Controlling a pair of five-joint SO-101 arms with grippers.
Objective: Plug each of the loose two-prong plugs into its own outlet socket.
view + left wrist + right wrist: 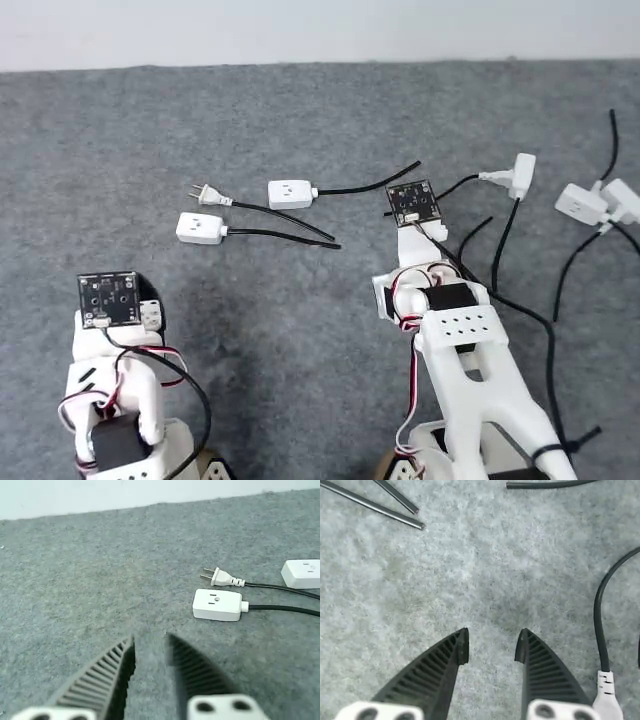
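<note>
A loose white two-prong plug (pixel 205 194) (pixel 220 576) lies on the grey carpet, prongs pointing away from its black cord. Just beside it sits a white outlet socket (pixel 199 228) (pixel 217 604), and a second socket (pixel 291 193) (pixel 301 573) lies further right. My left gripper (pixel 150 647) hovers open over bare carpet, well short of the plug and holding nothing. My right gripper (pixel 492 642) is open above bare carpet too. A black cord with a white end piece (pixel 605 690) runs beside its fingers. The left arm (pixel 107 298) is at the near left, the right arm (pixel 414 203) centre right.
More white plug and socket pieces (pixel 520 175) (pixel 583 203) with black cords lie at the far right. Loose cord ends (pixel 330 240) (pixel 415 524) cross the middle. The pale wall (pixel 320 30) bounds the carpet at the back.
</note>
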